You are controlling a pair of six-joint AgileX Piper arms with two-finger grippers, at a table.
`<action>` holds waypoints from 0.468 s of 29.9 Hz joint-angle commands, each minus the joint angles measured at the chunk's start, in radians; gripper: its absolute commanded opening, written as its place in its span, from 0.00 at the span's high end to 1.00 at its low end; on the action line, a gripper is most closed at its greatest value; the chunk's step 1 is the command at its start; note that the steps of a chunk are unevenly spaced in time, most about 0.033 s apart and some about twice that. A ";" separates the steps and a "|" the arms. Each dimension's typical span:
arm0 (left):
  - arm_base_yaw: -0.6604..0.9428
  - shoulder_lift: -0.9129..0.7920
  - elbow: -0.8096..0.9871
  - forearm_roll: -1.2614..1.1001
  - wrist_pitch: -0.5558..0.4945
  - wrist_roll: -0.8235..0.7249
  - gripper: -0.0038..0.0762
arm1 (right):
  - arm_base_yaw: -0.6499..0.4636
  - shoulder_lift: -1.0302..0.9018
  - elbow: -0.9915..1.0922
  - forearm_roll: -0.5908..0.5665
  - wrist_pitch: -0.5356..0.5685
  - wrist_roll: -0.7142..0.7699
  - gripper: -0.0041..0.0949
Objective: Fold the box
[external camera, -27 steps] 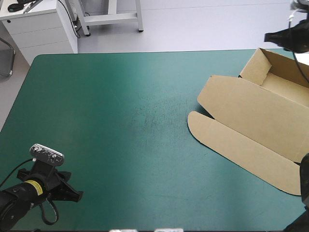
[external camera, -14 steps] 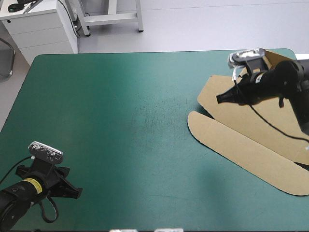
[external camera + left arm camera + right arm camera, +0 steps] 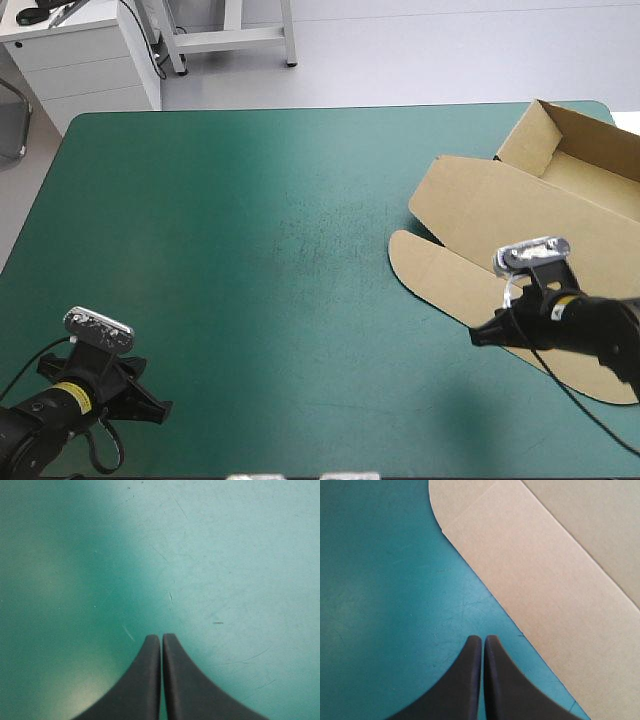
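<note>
Down at the table's near left corner, the left gripper [image 3: 166, 405] hovers low over the bare teal-green cover [image 3: 250, 300], its black fingers pressed together into one pointed arch [image 3: 161, 638]. Its wrist view shows only cover ahead of the tips, marked with fine pale scratches [image 3: 170, 597]. Beyond the far left corner stand a white cabinet [image 3: 90, 70] and the legs of a grey metal frame [image 3: 230, 38] on a pale floor [image 3: 420, 50]. Toward the middle, the cover carries a patch of faint scuffs [image 3: 320, 225] and a soft sheen.

On the right side lies the brown box [image 3: 520, 225]: its tray, walls raised, sits at the far right corner, and the lid spreads flat toward the table's middle, ending in a long rounded flap [image 3: 450, 280] along its near side. The right gripper [image 3: 474, 340] points at that flap's near edge. Its fingers are also closed tight [image 3: 482, 639], holding nothing, their tips over the cover just beside the box [image 3: 545, 580].
</note>
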 commanded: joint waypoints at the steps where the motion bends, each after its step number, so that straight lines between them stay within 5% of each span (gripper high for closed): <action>1: -0.002 -0.027 0.015 0.001 -0.065 -0.002 0.96 | -0.002 -0.133 0.103 0.002 -0.134 -0.037 0.96; 14: -0.002 -0.129 0.082 0.001 -0.080 -0.002 0.96 | -0.002 -0.428 0.369 0.002 -0.171 -0.081 0.96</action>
